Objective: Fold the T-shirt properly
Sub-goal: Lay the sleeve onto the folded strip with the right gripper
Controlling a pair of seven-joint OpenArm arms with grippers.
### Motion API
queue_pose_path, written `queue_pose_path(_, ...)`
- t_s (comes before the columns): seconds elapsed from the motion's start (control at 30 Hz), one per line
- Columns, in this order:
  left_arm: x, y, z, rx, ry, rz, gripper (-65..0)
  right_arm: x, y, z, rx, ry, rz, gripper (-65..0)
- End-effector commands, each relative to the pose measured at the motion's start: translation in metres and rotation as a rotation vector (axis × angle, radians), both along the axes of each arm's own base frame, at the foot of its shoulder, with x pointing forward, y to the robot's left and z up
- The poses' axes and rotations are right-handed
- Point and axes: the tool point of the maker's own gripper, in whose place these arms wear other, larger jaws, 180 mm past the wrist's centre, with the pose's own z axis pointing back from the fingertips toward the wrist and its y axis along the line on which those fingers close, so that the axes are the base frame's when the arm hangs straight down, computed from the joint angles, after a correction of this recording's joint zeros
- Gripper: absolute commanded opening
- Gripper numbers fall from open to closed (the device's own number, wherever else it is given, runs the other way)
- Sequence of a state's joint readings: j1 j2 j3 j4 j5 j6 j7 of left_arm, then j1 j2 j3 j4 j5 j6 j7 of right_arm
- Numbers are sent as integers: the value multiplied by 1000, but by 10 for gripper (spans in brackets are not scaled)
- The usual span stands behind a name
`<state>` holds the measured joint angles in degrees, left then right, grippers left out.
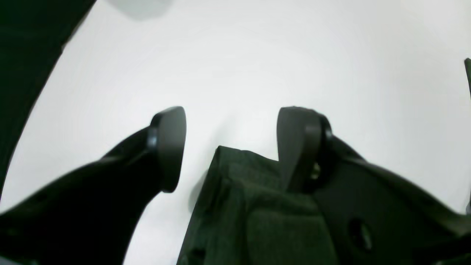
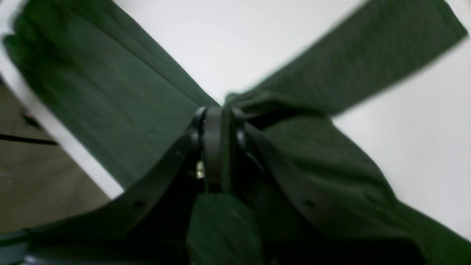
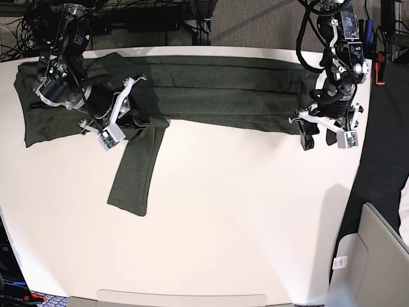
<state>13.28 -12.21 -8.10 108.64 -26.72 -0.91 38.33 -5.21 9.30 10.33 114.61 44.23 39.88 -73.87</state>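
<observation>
We have the T-shirt (image 3: 211, 96) stretched in a long band across the far side of the white counter (image 3: 243, 217), one sleeve (image 3: 137, 166) trailing toward the near edge. Our right gripper (image 3: 131, 121), fingers pressed together, pinches the fabric where that sleeve joins the body, likely to carry it over. Our left gripper (image 3: 326, 134) hangs with fingers (image 1: 169, 147) spread at the hem corner on the right, holding nothing.
</observation>
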Motion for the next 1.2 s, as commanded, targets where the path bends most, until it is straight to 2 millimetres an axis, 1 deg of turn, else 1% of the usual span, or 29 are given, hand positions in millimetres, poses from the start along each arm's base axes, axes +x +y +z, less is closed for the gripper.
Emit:
queue_pose_path(0.0, 2, 2, 9, 12, -38, -1, -271, 1, 2, 10, 13, -27, 16, -629)
queue_pose_path(0.1, 1, 2, 8, 12, -34, -1, -271, -3, 8, 14, 50, -19, 44, -628)
queue_pose_path(0.27, -1, 2, 6, 12, -28, 0, -271, -10, 5, 15, 56, -3, 80, -627)
queue_pose_path(0.33, -2, 1, 2, 2, -19, 4, -272, -11, 3, 15, 46, -1, 94, -627)
queue_pose_path(0.4, -1, 0, -1, -8, -14, 10, -278, -16, 7, 13, 32, 9, 130, -627)
queue_pose_path(0.5, -1, -1, -4, -12, -8, 9, -291, -29, 16, 5, 4, 49, 213, -627)
queue_pose_path(0.57, -1, -3, -4, -14, -7, 6, -291, -37, 17, -2, -26, 84, 249, -626)
queue_pose_path(0.67, -1, -3, -4, -14, -9, 6, -291, -42, 17, -6, -52, 100, 277, -625)
queue_pose_path(0.7, -1, -3, -4, -14, -9, 6, -291, -40, 14, -7, -60, 100, 273, -621)
queue_pose_path(0.77, -1, -2, -4, -13, -10, 9, -291, -36, 8, -9, -87, 84, 254, -587)
queue_pose_path(0.8, -1, -1, -4, -13, -10, 11, -291, -34, 5, -10, -107, 81, 246, -552)
queue_pose_path(0.9, -1, -1, -4, -12, -10, 11, -291, -33, -1, -15, -154, 84, 238, -413)
queue_pose_path(1.0, -1, -2, -4, -13, -10, 10, -291, -27, -5, -12, -162, 66, 222, -278)
queue_pose_path(1.03, -1, -2, -4, -13, -9, 8, -291, -19, -10, -6, -166, 45, 202, -236)
queue_pose_path(1.07, -1, -2, -4, -13, -9, 8, -291, -12, -16, -2, -165, 27, 174, -208)
queue_pose_path(1.1, -1, -3, -4, -14, -9, 7, -291, -5, -26, 4, -167, 8, 132, -184)
queue_pose_path(1.13, -1, -3, -4, -14, -9, 7, -291, 7, -38, 15, -162, -32, 81, -178)
queue_pose_path(1.17, -1, -3, -4, -14, -9, 7, -291, 17, -44, 22, -147, -65, 37, -178)
